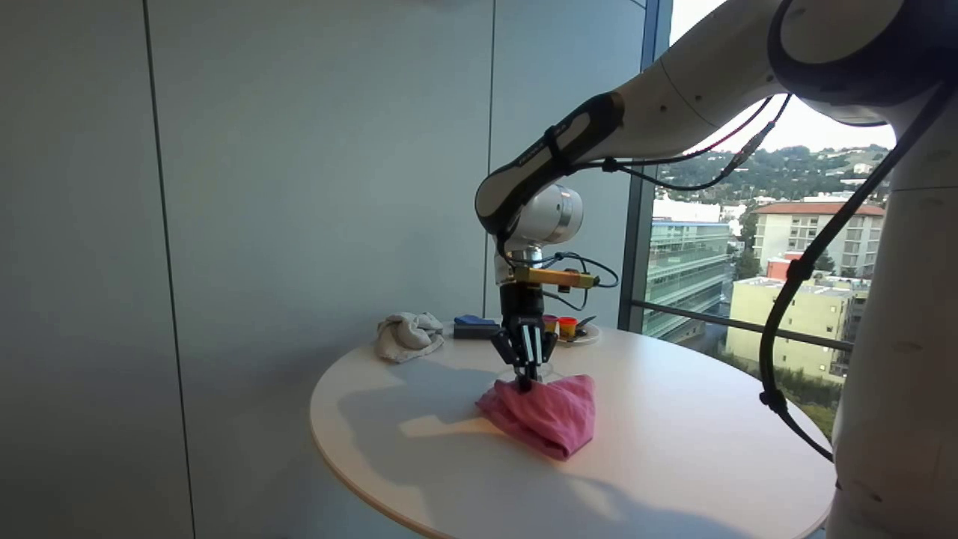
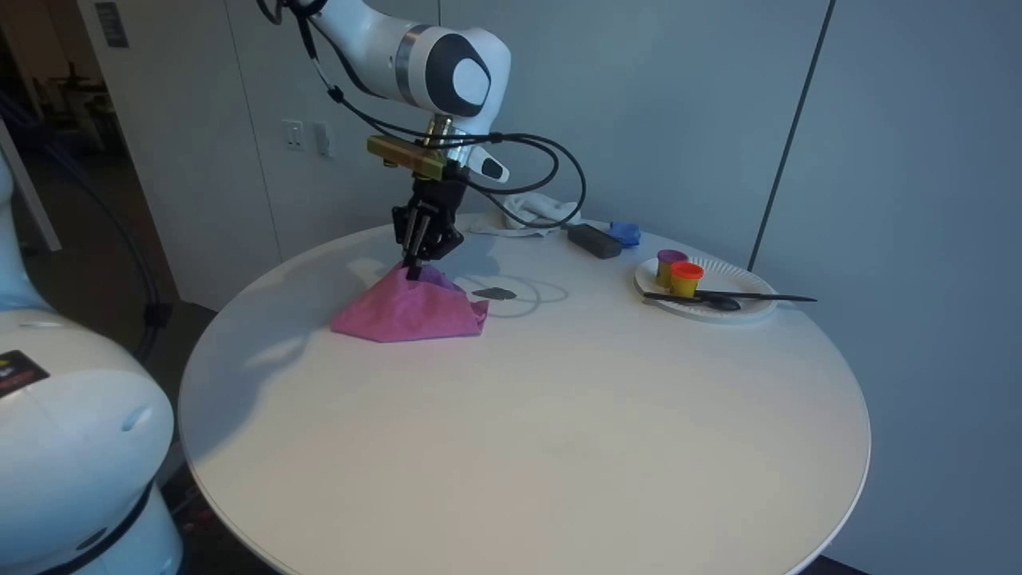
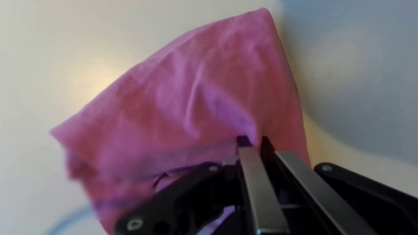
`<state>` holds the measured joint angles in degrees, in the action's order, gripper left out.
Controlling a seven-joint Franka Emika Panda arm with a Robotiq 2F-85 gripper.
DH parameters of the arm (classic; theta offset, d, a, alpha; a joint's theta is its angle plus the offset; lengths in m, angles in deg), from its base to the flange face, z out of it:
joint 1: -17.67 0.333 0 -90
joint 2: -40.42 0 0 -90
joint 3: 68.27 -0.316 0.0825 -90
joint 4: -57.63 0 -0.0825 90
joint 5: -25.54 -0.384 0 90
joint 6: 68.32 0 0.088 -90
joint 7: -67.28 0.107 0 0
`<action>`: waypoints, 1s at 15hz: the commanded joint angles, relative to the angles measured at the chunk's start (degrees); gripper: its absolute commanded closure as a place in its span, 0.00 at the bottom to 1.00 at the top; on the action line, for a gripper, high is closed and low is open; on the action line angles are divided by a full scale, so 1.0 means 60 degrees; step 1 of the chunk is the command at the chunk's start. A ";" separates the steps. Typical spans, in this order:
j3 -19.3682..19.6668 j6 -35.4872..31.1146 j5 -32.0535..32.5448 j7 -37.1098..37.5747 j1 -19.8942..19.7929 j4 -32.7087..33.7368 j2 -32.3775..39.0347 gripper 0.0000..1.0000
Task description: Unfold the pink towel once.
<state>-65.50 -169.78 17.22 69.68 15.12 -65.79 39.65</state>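
Probably light and limp, the pink towel sags readily, so the gripper, pinching a fold near one edge, should hold just the top layer.

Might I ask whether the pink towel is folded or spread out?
Folded: the pink towel shows overlapping layers in the wrist view, partly pinched by the gripper.

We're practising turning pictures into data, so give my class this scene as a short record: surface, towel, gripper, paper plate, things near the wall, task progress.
Surface: round table
Pink towel: creased, raised where gripped, lower edge on the table
Gripper: closed, pinching the towel
Paper plate: holds purple-lidded tub, red-lidded tub, dark utensils
Near the wall: pale cloth, dark block, blue item
Task progress: unfolding not yet finished
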 commanded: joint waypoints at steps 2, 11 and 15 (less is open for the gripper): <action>-0.0033 0.0226 0.1091 0.0590 0.0002 0.0292 -0.0178 0.92; 0.0024 0.0543 0.4062 0.1115 -0.0313 0.0667 -0.2290 0.92; -0.0025 -0.0696 0.4785 -0.0011 -0.0182 0.0426 -0.2732 0.93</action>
<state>-65.38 -168.36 43.50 73.61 13.55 -61.50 25.49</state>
